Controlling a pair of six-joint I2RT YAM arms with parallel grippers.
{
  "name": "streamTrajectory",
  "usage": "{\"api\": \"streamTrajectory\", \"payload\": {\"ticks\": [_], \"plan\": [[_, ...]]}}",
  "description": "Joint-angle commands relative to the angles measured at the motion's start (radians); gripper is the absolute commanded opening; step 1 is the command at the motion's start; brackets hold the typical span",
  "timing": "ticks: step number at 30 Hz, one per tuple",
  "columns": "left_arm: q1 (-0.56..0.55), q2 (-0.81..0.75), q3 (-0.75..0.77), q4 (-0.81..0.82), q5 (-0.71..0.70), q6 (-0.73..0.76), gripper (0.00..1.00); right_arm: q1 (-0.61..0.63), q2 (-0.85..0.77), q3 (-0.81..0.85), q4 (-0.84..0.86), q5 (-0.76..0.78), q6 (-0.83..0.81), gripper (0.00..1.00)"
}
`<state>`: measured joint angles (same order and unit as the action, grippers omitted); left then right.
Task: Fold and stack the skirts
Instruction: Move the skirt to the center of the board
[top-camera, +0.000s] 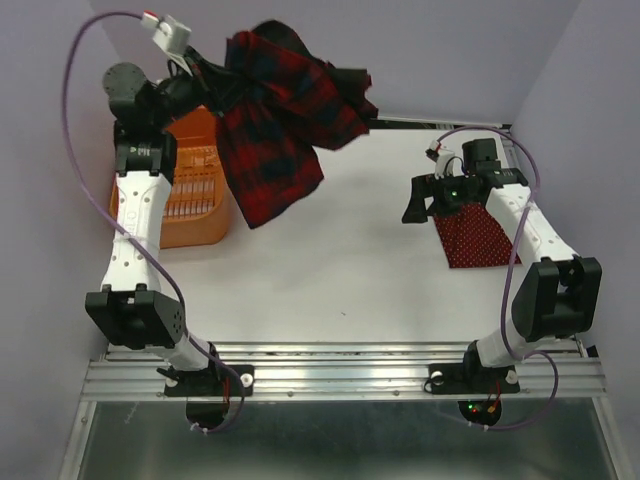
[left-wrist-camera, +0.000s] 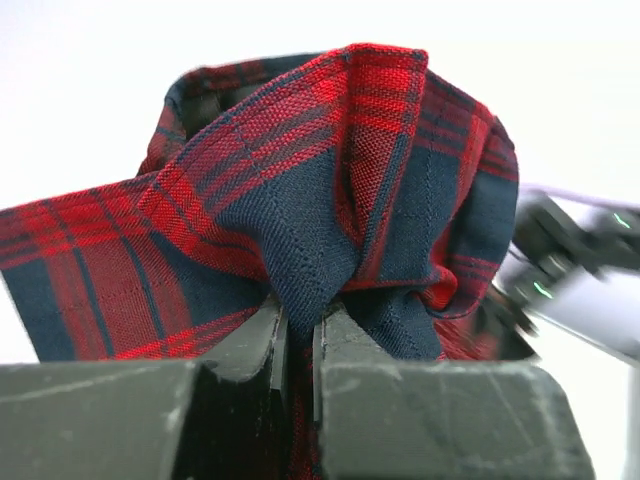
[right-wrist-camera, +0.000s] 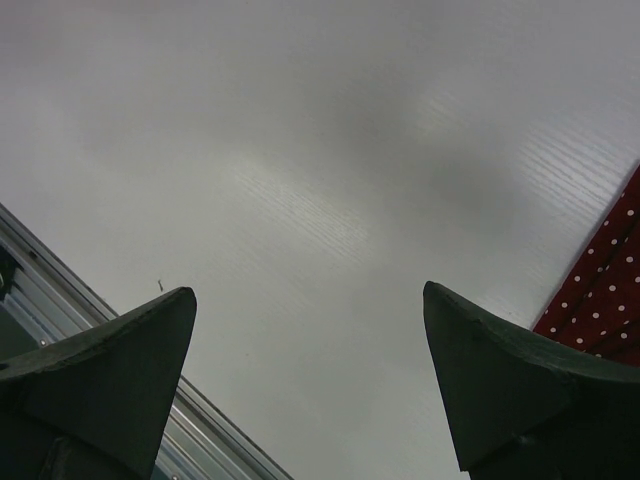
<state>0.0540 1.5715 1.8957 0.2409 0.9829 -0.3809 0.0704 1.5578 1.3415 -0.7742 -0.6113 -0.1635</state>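
Well to the right of the orange basket (top-camera: 190, 225), the polka-dot skirt (top-camera: 478, 238) lies flat on the table (top-camera: 340, 260). Your right gripper (right-wrist-camera: 308, 295) hovers just beside its basket-side edge, jaws wide apart and holding nothing. Above the basket's right rim, the left gripper (left-wrist-camera: 300, 325) is clamped on a bunched fold of the plaid skirt (top-camera: 285, 120), which hangs crumpled in the air. Lower it onto bare table right of the basket. Have the right gripper take 1 hem corner so the 2 arms can spread it flat before folding.
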Motion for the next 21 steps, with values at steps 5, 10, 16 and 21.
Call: {"api": "streamTrajectory", "payload": {"ticks": [5, 10, 16, 21], "plan": [[-0.175, -0.2, -0.564, 0.058, -0.035, -0.059, 0.0, -0.003, -0.036, -0.027, 0.042, -0.028, 0.005, 1.0], [-0.258, -0.191, -0.805, -0.035, -0.107, -0.079, 0.0, -0.003, -0.021, -0.025, 0.024, -0.021, -0.007, 1.0], [-0.276, -0.067, -0.724, -0.159, -0.274, -0.004, 0.0, -0.003, -0.007, -0.053, 0.01, -0.059, -0.019, 1.0], [-0.284, 0.105, -0.525, -0.23, -0.331, 0.08, 0.09, -0.003, -0.007, -0.076, 0.003, -0.094, -0.03, 0.98]]}}
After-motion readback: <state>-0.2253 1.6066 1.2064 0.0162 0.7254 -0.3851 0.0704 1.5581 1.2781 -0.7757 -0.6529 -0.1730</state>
